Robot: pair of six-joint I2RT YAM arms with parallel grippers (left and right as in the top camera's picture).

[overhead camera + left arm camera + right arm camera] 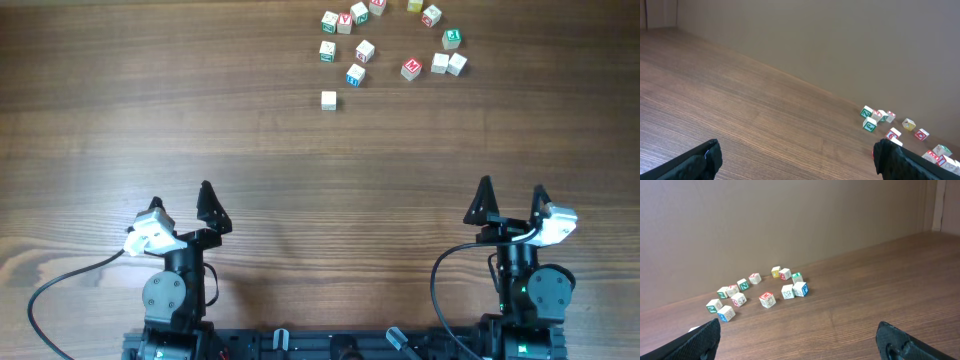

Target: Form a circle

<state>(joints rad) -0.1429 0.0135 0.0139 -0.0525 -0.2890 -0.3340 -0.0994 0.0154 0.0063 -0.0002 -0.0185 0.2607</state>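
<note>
Two grippers are held high at the near edge of the table [200, 120], both empty: the left gripper [180, 197] has its jaws spread to full width with only bare wood between them, and the right gripper [512, 187] is the same, wide apart and holding nothing. The cluster of letter cubes [365, 50] lies at the far edge of the table, right of centre, well apart from both arms and nearer the right one. The small whitish cubes sit in a rough, broken loop with gaps, some touching their neighbours, others just beside them. The red M cube [411, 68] is on the near side of the loop, just beside two plain-topped cubes. One lone cube [329, 99] lies apart, on the near-left side of the group. In the right wrist view the cluster lies ahead and to the left, near the wall [790, 225]
</note>
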